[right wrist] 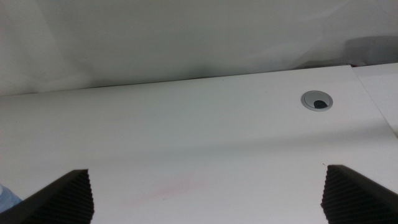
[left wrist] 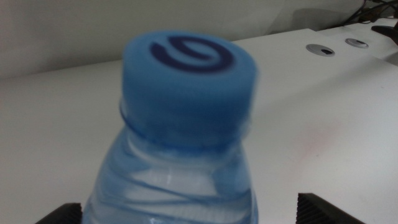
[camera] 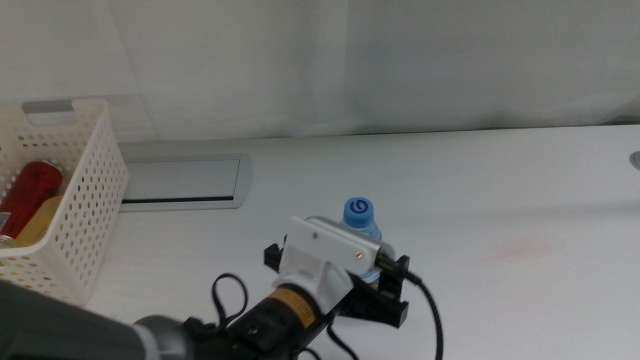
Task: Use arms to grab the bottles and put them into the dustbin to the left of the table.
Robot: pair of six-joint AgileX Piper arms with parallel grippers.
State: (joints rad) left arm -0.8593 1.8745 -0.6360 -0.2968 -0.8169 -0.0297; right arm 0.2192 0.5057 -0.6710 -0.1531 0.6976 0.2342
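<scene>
The bottle (camera: 364,226) stood upright near the table's (camera: 520,190) middle, between the spread jaws of the left gripper (camera: 385,283) (not yet clamped). The dustbin (camera: 88,200) lay well left; right gripper (right wrist: 205,196) waited, jaws apart.

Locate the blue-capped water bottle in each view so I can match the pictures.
Middle view: water bottle low centre, between the left gripper jaws.
Left wrist view: bottle fills the centre.
Right wrist view: only a blue sliver at the corner, possibly it.
Shared landmark: pinkish table stain.
</scene>
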